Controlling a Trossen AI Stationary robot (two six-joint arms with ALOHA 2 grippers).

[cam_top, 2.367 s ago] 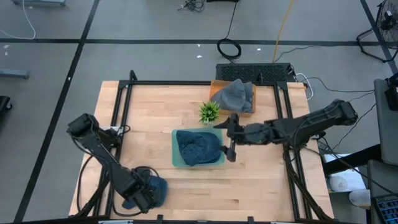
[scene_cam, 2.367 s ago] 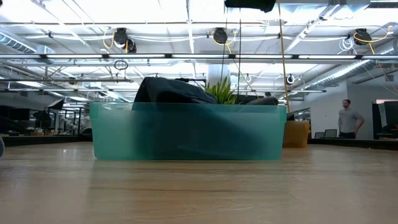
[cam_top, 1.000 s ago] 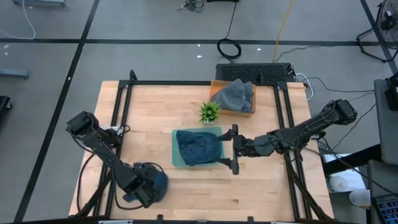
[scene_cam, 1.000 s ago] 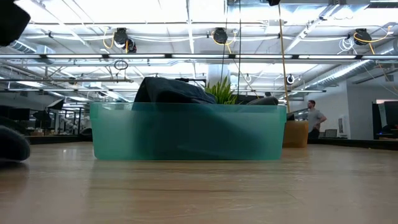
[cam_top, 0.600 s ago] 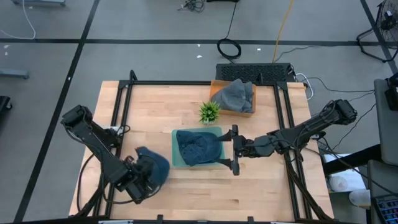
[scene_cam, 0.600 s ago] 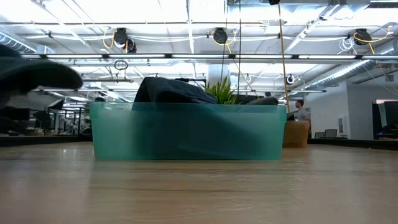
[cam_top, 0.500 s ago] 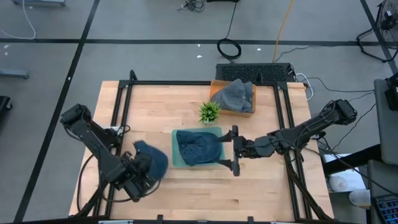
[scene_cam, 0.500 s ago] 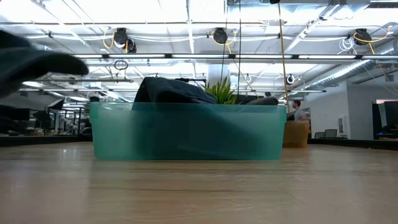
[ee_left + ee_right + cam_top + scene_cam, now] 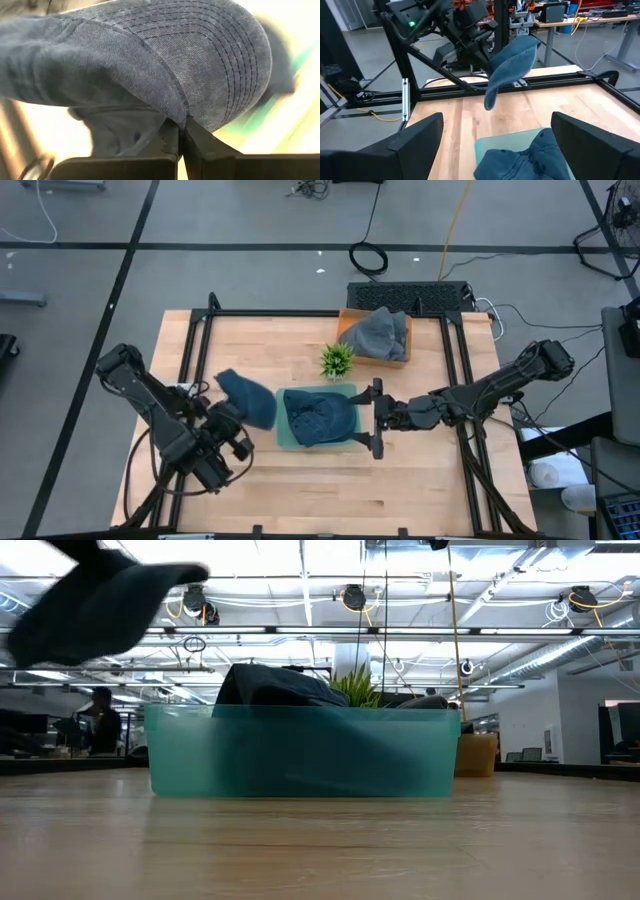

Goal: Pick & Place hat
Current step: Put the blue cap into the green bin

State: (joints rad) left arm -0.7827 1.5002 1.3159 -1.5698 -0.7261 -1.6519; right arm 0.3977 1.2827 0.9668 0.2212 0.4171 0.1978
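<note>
My left gripper [image 9: 238, 423] is shut on a blue denim hat [image 9: 248, 398] and holds it in the air just left of the teal bin [image 9: 283, 430]. The low view shows this hat [image 9: 100, 605] high at the left, well above the table. A second, darker hat [image 9: 318, 415] lies inside the bin. My right gripper [image 9: 377, 418] stands open at the bin's right side, level, with nothing between its fingers. From the right wrist view the lifted hat [image 9: 512, 62] shows beyond the bin's rim [image 9: 507, 141]. My left gripper pinches the hat's lower edge [image 9: 176, 116] between its two fingers, where the stitched brim [image 9: 225, 65] meets the crown. The fingers come from the table's near left side. The hat is lifted clear of the table and tilted, its brim spreading beyond the fingertips.
A small green plant [image 9: 337, 360] stands just behind the bin. A cardboard box with a grey cloth [image 9: 378, 335] sits at the far edge. A black frame [image 9: 195, 350] runs along the table's left and right sides. Bare wood [image 9: 330, 490] lies toward the near edge.
My left gripper has risen from the table's near edge and gone toward the far edge, turning as it went. The blue hat, which lay on the wood near the front, is now lifted clear and hangs beside the bin's left side.
</note>
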